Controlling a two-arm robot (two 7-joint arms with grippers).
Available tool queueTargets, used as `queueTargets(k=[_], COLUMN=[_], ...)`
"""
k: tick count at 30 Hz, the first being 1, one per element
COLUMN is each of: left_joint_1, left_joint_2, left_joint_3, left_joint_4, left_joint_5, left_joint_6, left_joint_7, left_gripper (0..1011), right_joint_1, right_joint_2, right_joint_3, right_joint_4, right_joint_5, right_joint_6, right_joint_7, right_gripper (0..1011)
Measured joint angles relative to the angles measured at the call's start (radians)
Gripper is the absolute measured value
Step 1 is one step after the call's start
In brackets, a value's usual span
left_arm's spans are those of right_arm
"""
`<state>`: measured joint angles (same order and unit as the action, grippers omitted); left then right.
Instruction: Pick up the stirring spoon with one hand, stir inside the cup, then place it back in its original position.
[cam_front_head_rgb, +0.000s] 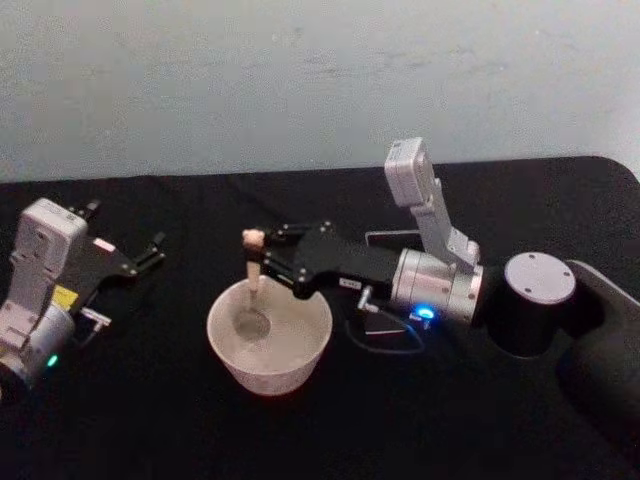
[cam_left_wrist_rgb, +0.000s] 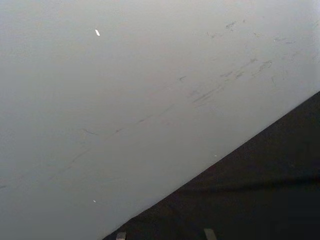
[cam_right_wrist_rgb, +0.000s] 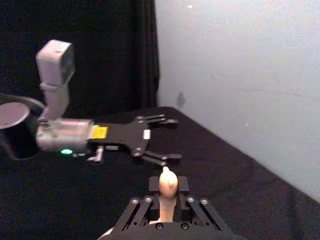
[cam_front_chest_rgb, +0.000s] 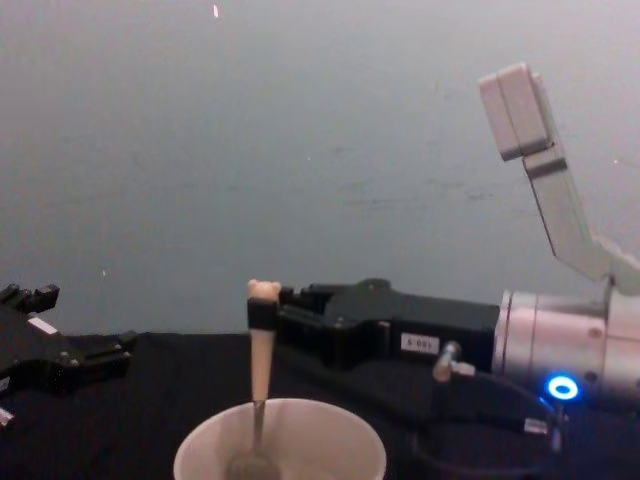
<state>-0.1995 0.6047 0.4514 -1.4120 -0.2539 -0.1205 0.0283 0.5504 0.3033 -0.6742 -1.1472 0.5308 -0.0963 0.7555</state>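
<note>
Closed on the stirring spoon (cam_front_head_rgb: 255, 285) just below its bear head, my right gripper (cam_front_head_rgb: 262, 262) is holding it upright, bowl down inside the cup (cam_front_head_rgb: 225, 305), so I am aiming for small, slow circles clear of the rim, while my left gripper (cam_front_head_rgb: 128, 228) is idling open at far left.

The cloth (cam_front_head_rgb: 150, 410) is matt, the cup (cam_front_head_rgb: 272, 368) smooth, the stirring spoon (cam_front_head_rgb: 255, 285) metal-bowled.

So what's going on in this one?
The right gripper is shut on the spoon near the top of its handle. It holds the spoon upright with the bowl end down inside the cup. The left gripper is parked open off to the left, apart from the cup.
</note>
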Motion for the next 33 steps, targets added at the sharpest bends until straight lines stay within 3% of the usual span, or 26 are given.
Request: queueTargets(k=[8,18,24,28,33], left_joint_1=[0.0,0.0,0.0,0.0,0.0], left_joint_2=[0.0,0.0,0.0,0.0,0.0], left_joint_3=[0.0,0.0,0.0,0.0,0.0], left_joint_4=[0.0,0.0,0.0,0.0,0.0], left_joint_5=[0.0,0.0,0.0,0.0,0.0], left_joint_6=[0.0,0.0,0.0,0.0,0.0], left_joint_7=[0.0,0.0,0.0,0.0,0.0], left_gripper=[1001,1002,1001,1001,1001], right_joint_1=[0.012,-0.047,-0.099,-0.119,-0.127], right_joint_2=[-0.001,0.081,0.156,0.18,0.185], right_joint_3=[0.035,0.071,0.077,0.07,0.054], right_joint_4=[0.028,-0.068,-0.159,-0.196,-0.216], right_joint_5=[-0.006,0.023,0.047,0.059,0.064], right_joint_6=[-0.006,0.022,0.036,0.041,0.045], right_joint_7=[-0.01,0.014,0.052,0.069,0.077], right_gripper=[215,215,215,215,215])
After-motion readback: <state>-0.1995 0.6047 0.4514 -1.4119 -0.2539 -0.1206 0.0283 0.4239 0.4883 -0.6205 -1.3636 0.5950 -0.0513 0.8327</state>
